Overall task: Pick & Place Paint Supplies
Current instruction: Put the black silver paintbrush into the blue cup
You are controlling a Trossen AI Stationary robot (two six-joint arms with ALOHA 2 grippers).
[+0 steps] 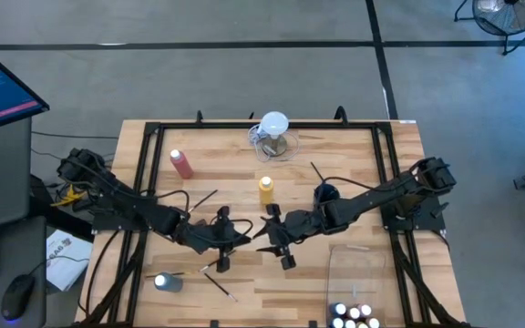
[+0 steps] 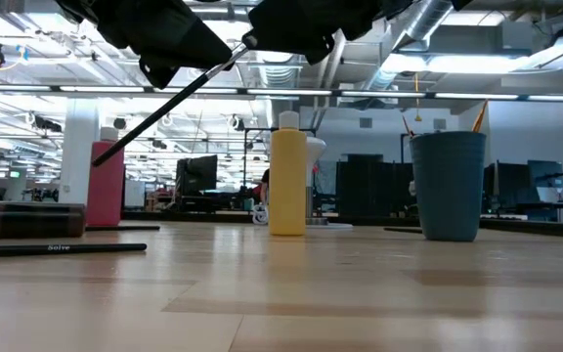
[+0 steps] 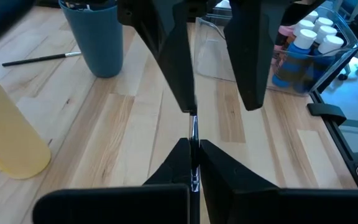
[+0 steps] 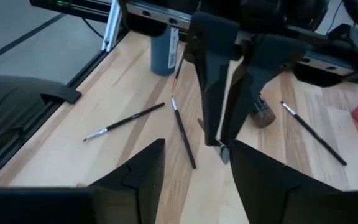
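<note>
My left gripper [image 1: 225, 233] is shut on a thin dark paintbrush [image 2: 174, 98] above the table's middle. My right gripper [image 1: 277, 239] faces it, open. The brush's silver end [image 4: 220, 152] stands between the right gripper's fingers, close to one of them; whether it touches I cannot tell. A yellow squeeze bottle [image 1: 266, 189] and a pink-red one [image 1: 181, 163] stand upright on their bases. Loose brushes [image 1: 219, 284] lie flat near the front edge. Beside them, a small bottle [image 1: 167, 281] lies on its side. My left gripper pinches the brush near its silver ferrule [image 3: 193, 134] between its two fingers. The brush runs steeply across the fingers and sticks out past their tips. It is lifted clear of the table and tilted, its handle [image 2: 125, 137] slanting down toward the table's left.
A blue cup [image 1: 326, 193] holding brushes stands right of centre. A small lamp with a white top [image 1: 273, 137] is at the far edge. At the near right a clear bin [image 1: 363, 269] holds several white-capped bottles [image 1: 354, 316]. A dark small bottle [image 2: 32, 217] lies on its side.
</note>
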